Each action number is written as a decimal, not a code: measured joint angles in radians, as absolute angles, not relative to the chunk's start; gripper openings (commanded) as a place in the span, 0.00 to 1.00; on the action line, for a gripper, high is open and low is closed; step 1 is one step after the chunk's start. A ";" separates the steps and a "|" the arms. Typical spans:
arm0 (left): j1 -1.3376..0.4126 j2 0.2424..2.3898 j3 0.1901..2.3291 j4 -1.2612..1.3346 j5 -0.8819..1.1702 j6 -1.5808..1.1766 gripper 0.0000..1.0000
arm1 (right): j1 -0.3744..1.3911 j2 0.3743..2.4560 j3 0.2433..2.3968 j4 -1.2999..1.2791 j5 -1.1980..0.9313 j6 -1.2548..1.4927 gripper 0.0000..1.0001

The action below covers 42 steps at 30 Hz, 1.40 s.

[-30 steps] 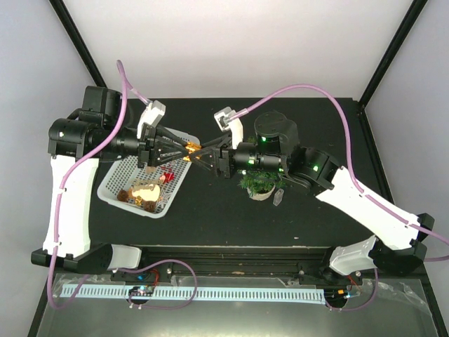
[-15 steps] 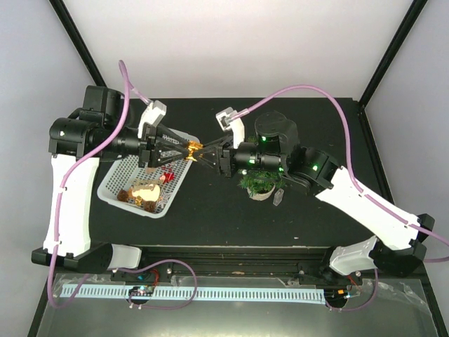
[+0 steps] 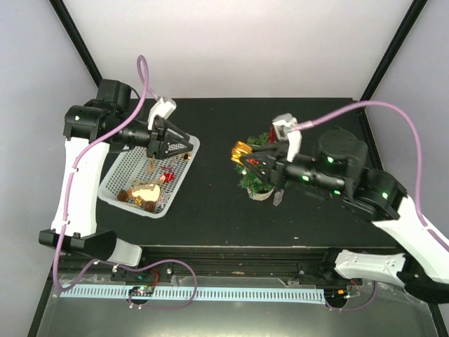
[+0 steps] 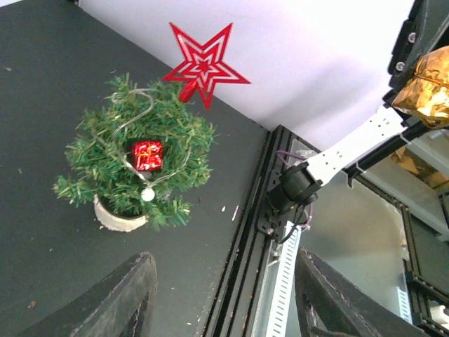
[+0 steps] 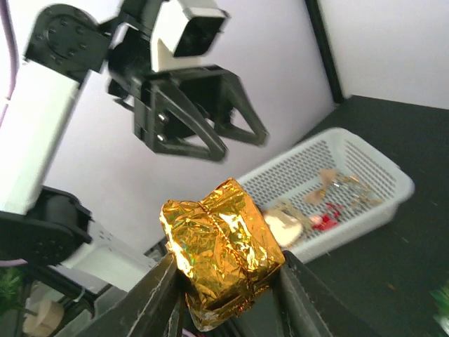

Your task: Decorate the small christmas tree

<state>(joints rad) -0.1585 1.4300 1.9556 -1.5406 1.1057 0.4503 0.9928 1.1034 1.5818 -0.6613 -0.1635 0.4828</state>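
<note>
The small christmas tree (image 4: 133,165) stands on the black table with a red star (image 4: 203,67) at its top, a small red gift (image 4: 147,154) and a silver bead string. From above, the tree (image 3: 254,182) is partly hidden under my right arm. My right gripper (image 3: 243,153) is shut on a gold foil gift box (image 5: 224,246), and holds it just left of the treetop. That gold box (image 3: 241,149) sits between both fingers. My left gripper (image 3: 184,146) hangs open above the white basket (image 3: 112,193), nothing between its fingers (image 4: 119,302).
The basket (image 5: 382,175) holds gold and red ornaments (image 3: 146,189). A small grey piece (image 3: 278,199) lies beside the tree's pot. The metal rail (image 4: 263,232) runs along the table's front edge. My left gripper (image 5: 189,119) shows in the right wrist view, beyond the box.
Both grippers met at the gold box over the basket's right rim. The left gripper let go, opened and stayed over the basket. The right arm carried the box right to the tree.
</note>
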 measured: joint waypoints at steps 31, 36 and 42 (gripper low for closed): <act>-0.159 1.481 1.919 -1.540 0.942 0.453 0.56 | 0.549 0.973 1.140 -0.834 0.032 0.626 0.39; -0.159 1.481 1.907 -1.540 0.942 0.453 0.56 | 0.548 0.992 1.137 -0.807 -0.001 0.611 0.38; -0.159 1.479 1.900 -1.540 0.942 0.453 0.56 | 0.545 1.009 1.104 -0.787 -0.029 0.607 0.38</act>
